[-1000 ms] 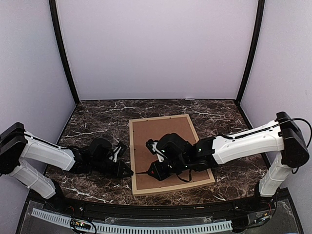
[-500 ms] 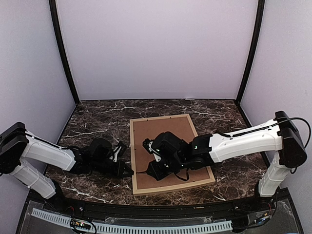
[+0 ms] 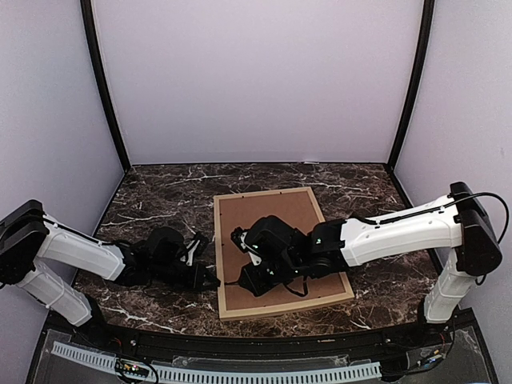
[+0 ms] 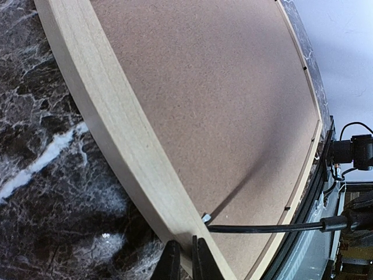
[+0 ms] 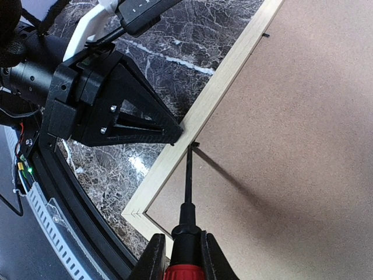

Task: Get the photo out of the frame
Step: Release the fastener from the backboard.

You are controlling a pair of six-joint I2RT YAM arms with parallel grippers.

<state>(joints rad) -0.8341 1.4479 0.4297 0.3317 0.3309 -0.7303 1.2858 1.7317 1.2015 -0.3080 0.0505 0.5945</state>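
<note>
The right claw [image 5: 179, 255] is closed tight on the red handle of a screwdriver [image 5: 187, 181], and nothing else is in its grip. The black shaft reaches forward to a small dark tab [image 5: 194, 143] on the inner lip of the frame [image 5: 217, 93], along its left rail. The left claw [image 4: 185, 260] is pinched shut and holds nothing. Its tips rest against the outer side of that same rail, just across from the tab, and seem to brace it.

The frame lies face down on the table [image 4: 35, 116], toward the middle of the near edge, with the brown board [image 4: 204, 87] uppermost. The photo cannot be seen and is presumably under the board.

The likeliest fault from here is the blade slipping off the tab. The tab is small and the shaft meets it at a shallow angle, so a push could skate across the board and gouge it, or drive into the wooden lip. Too hard a levering could snap the tab or split the thin rail.

The frame may also slide toward the left edge of the table. The left claw only leans on it, and on polished marble that brace could give way. A tip dug under the board could crease the photo beneath.
</note>
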